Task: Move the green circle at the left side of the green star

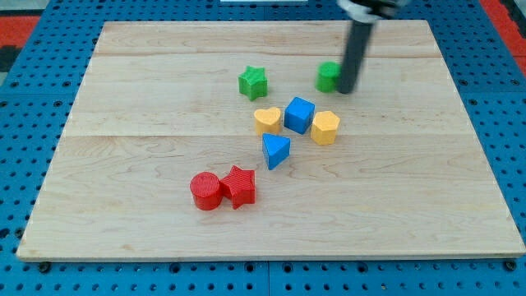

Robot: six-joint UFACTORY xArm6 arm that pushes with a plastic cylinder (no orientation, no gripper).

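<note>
The green circle (328, 76) sits near the view's top, right of centre, partly hidden by my rod. My tip (348, 90) touches its right side. The green star (253, 82) lies to the circle's left, about a hand's width away, with bare board between them.
A blue cube (299, 114), a yellow heart (266, 120) and a yellow hexagon (325, 127) cluster below the green blocks. A blue triangle (275, 151) lies under them. A red cylinder (205, 191) and a red star (239, 186) sit lower left. The wooden board (123, 205) ends at a blue pegboard.
</note>
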